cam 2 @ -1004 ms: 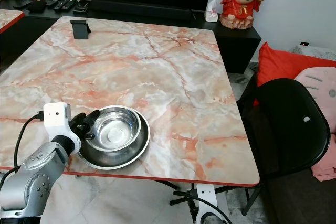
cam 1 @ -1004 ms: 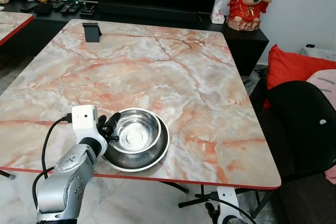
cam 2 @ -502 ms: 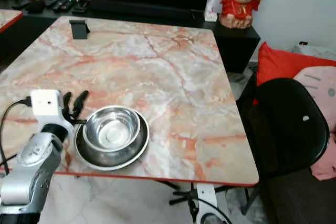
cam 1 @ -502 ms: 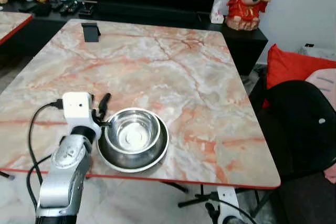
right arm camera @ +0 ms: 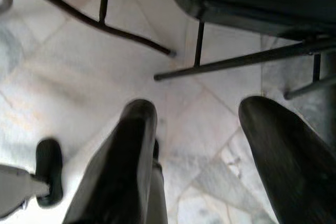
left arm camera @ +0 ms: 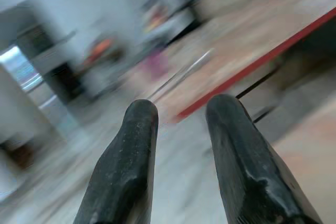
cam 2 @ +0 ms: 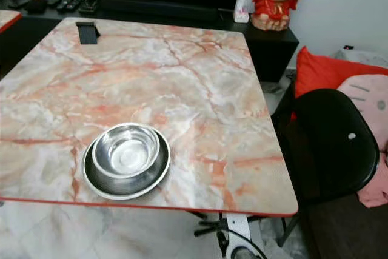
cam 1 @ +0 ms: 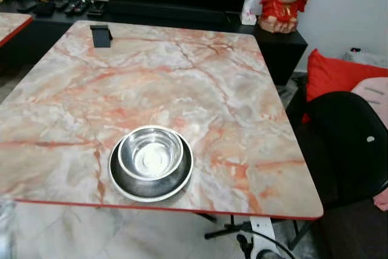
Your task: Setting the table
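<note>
The bowl (cam 1: pixel 151 154) sits in the plate (cam 1: pixel 151 177) on the table (cam 1: pixel 200 83), clear of the empty, parted left pincer (left arm camera: pixel 181 124); draw it back to rest next.

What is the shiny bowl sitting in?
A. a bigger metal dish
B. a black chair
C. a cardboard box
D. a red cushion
A. The bowl sits inside a wider metal dish, near the front edge of the marble table.
</note>
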